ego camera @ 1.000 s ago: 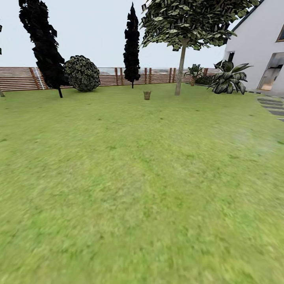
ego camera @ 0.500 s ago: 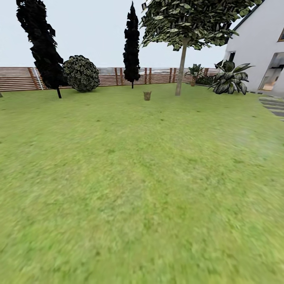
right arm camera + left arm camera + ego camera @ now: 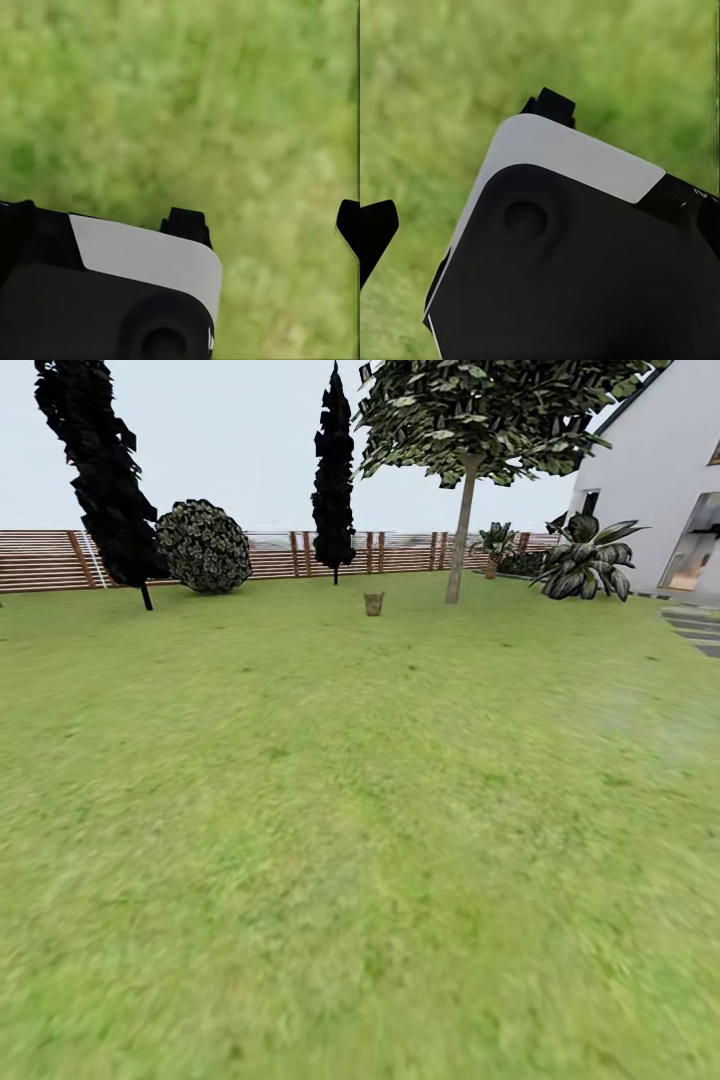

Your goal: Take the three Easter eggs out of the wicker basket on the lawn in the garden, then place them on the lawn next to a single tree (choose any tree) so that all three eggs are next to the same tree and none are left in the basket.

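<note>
The wicker basket (image 3: 373, 603) stands on the lawn (image 3: 340, 840) at upper centre, near the tree (image 3: 460, 530). Finger spread of both grippers is wide.

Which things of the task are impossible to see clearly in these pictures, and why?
- Easter eggs: head view, the wicker basket is far and too small to show its contents.
- Tree: head view, its crown is cut by the top edge.
- Left gripper: left wrist view, one finger is cut by the edge.
- Right gripper: right wrist view, one finger is cut by the edge.
</note>
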